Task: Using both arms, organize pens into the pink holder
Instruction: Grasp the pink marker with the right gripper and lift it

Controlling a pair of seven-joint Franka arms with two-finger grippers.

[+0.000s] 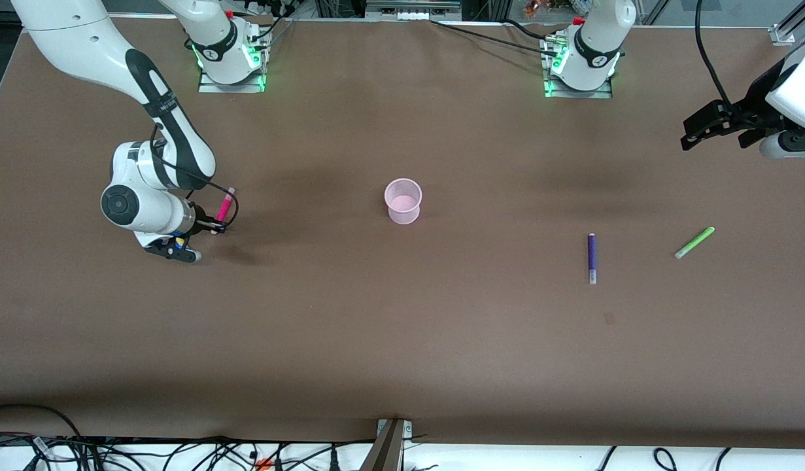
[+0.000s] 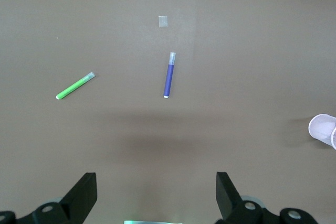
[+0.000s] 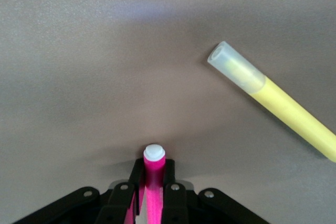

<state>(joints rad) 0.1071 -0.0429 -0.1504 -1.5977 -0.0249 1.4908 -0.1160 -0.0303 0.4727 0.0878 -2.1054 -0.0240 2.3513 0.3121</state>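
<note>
Front view: the dark purple pen (image 1: 592, 258) and light green pen (image 1: 694, 243) lie flat on the brown surface (image 1: 402, 340), apart, below the raised left gripper (image 1: 693, 133), whose fingers (image 2: 81, 195) are spread wide. Toward the right arm's end, the right gripper (image 1: 214, 226) pinches the magenta pen (image 1: 224, 205), pale end up, with the yellow pen (image 3: 273, 100) lying just beside it. The pink holder (image 1: 403, 201) stands upright mid-surface, well apart from both grippers.

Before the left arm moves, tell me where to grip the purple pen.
Grip the purple pen mid-barrel, coming straight down with the fingers closing across its width. It lies flat and alone, apart from the green pen, and the left gripper is already open.
</note>
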